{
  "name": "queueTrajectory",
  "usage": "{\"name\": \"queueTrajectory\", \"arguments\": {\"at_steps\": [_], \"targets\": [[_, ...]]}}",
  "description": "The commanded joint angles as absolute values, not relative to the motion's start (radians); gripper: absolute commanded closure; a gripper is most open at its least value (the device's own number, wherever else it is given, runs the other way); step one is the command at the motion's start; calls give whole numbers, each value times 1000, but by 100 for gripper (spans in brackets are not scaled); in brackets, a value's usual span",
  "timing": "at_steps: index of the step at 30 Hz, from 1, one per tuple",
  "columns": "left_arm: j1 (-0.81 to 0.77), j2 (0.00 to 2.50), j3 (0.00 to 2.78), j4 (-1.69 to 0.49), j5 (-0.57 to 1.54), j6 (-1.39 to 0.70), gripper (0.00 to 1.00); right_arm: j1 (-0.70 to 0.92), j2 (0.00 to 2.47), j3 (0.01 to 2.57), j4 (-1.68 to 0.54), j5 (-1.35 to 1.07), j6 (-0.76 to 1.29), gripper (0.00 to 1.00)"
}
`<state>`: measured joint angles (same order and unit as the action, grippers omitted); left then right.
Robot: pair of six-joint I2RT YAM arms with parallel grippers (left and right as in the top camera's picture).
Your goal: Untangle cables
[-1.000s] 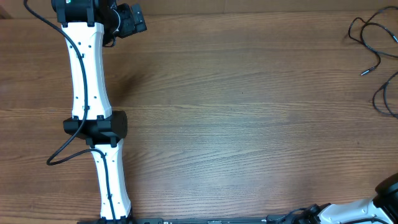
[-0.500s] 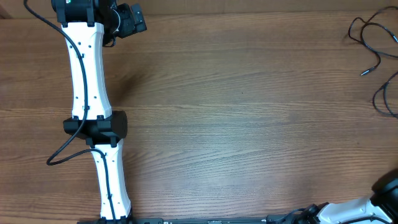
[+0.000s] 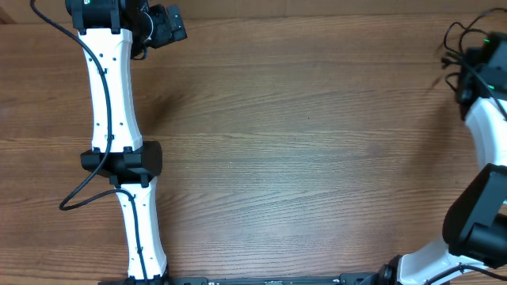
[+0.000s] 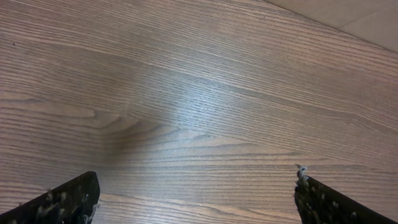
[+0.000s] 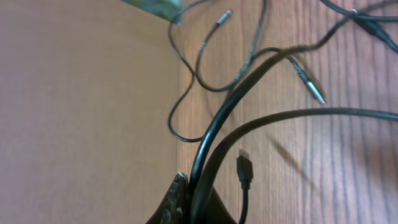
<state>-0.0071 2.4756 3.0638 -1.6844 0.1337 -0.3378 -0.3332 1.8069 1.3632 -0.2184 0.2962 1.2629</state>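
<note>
The cables (image 5: 249, 59) are thin black cords lying loose on the wood at the table's far right edge; they also show in the overhead view (image 3: 453, 33). Two silvery tips (image 5: 316, 93) and a black USB plug (image 5: 244, 168) lie apart. My right gripper (image 5: 199, 208) is over them, its fingers close together, with two black strands running up from between them. In the overhead view my right wrist (image 3: 480, 62) covers most of the cords. My left gripper (image 4: 196, 190) is open and empty above bare wood at the far left (image 3: 166, 28).
The table edge (image 5: 180, 93) runs just left of the cords, and one loop (image 5: 171, 127) hangs over it. A green-edged object (image 5: 152, 6) sits at that edge. The left arm's own cable (image 3: 79, 198) loops beside its base.
My right arm has swung from the bottom right corner up to the cables at the far right edge and now covers them. The left arm has not moved.
</note>
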Motion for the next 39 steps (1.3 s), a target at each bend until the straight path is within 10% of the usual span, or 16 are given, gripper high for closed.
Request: {"name": "queueTrajectory", "arguments": {"at_steps": [1,23,24,26,39], "targets": [[-14,2440,3085,-1687,123,-344,0,-331,1794,1376,-204,492,1216,96],[-14,2441,3085,-1687,123,-344,0,-552,1881,1376,-65,518,1000,96],[-14,2440,3085,-1687,123,-344,0,-552,1881,1376,-64,519,999,76],[-14,2440,3085,-1687,123,-344,0,-552,1881,1376,-55,519,989,5],[-14,2440,3085,-1687,123,-344,0,-397,1747,1376,50,490,529,0]]}}
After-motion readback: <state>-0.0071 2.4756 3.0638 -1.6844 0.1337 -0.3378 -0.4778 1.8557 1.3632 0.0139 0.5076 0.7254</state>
